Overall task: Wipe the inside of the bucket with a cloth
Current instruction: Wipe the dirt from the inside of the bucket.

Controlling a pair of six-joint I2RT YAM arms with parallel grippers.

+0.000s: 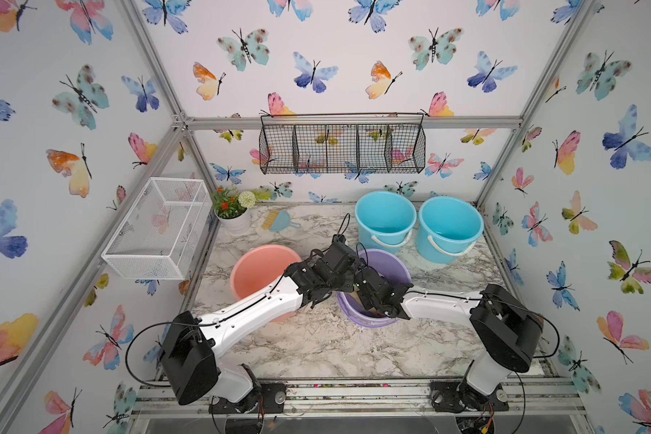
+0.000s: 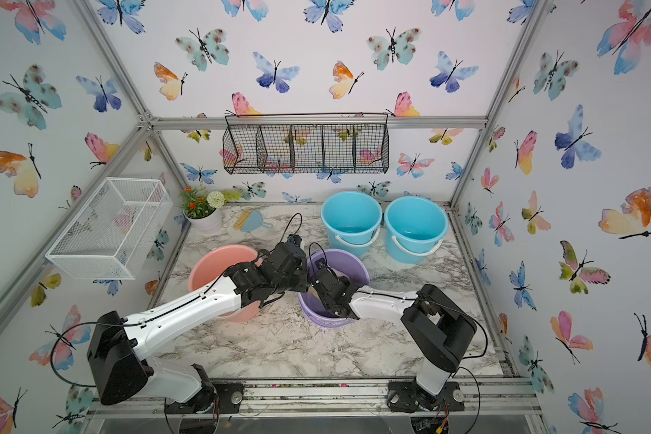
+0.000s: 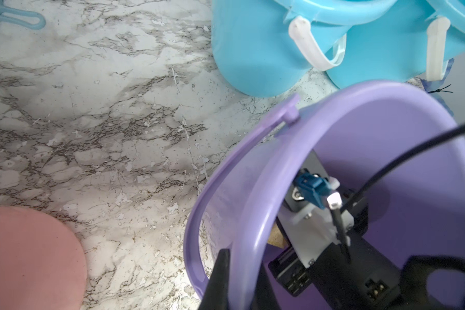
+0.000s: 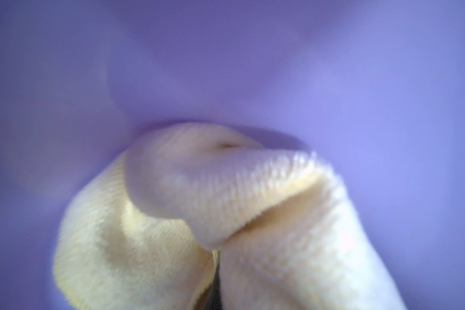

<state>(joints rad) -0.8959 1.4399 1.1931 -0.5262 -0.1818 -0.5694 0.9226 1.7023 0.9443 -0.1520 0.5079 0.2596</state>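
The purple bucket stands mid-table. My left gripper is shut on its near-left rim, one finger outside the wall and the other inside. My right gripper reaches down into the bucket from the right, and its body shows in the left wrist view. It is shut on the pale yellow cloth, which bunches against the bucket's purple inner wall. The cloth hides the right fingertips.
Two blue buckets stand close behind the purple one. A pink bucket sits under my left arm. A flower pot and a blue dustpan are at the back left. A white mesh basket and a black wire basket hang on the walls.
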